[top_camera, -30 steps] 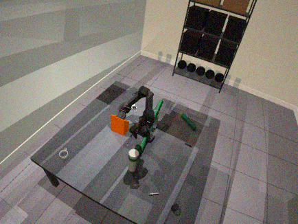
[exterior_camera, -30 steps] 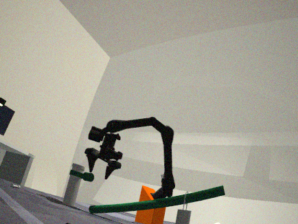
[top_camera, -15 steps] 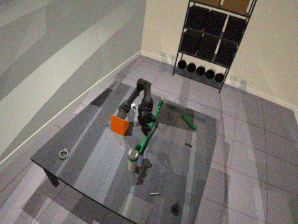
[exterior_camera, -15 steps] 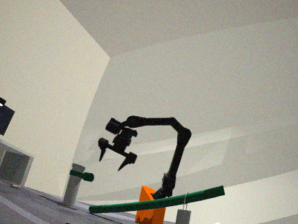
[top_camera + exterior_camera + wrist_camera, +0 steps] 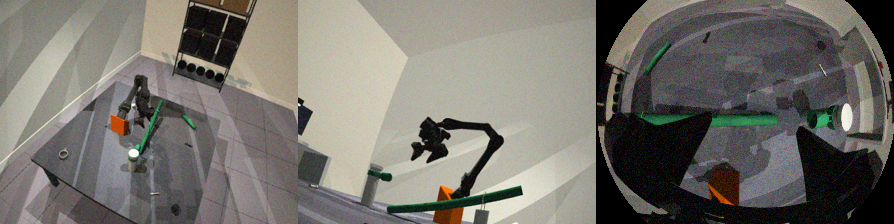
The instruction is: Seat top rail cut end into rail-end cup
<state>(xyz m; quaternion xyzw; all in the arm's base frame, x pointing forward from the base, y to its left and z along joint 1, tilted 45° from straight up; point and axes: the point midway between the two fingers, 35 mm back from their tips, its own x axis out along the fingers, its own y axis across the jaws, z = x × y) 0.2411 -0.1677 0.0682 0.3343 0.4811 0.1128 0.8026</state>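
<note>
The long green rail (image 5: 150, 128) (image 5: 435, 206) (image 5: 746, 120) slopes down toward the big post (image 5: 132, 167) (image 5: 369, 194). Its lower end is outside the green rail-end cup (image 5: 137, 148) (image 5: 386, 176) (image 5: 816, 119), with a gap between them in the wrist view, and sits lower than the cup in the exterior view. The cup hangs on the green band (image 5: 373, 172) just under the white post cap (image 5: 133, 153) (image 5: 846, 117). A thin wire loop stands at the rail's raised part. My gripper (image 5: 147, 123) (image 5: 420, 161) (image 5: 756, 124) is open and empty, above the rail and not touching it.
An orange block (image 5: 119, 125) (image 5: 449, 209) (image 5: 727, 185) stands beside the arm's base. A short green tube (image 5: 189, 121) (image 5: 658, 57), a metal ring clamp (image 5: 63, 154), a pale pin (image 5: 154, 194) (image 5: 822, 69) and a dark round piece (image 5: 176, 209) (image 5: 821, 45) lie on the table.
</note>
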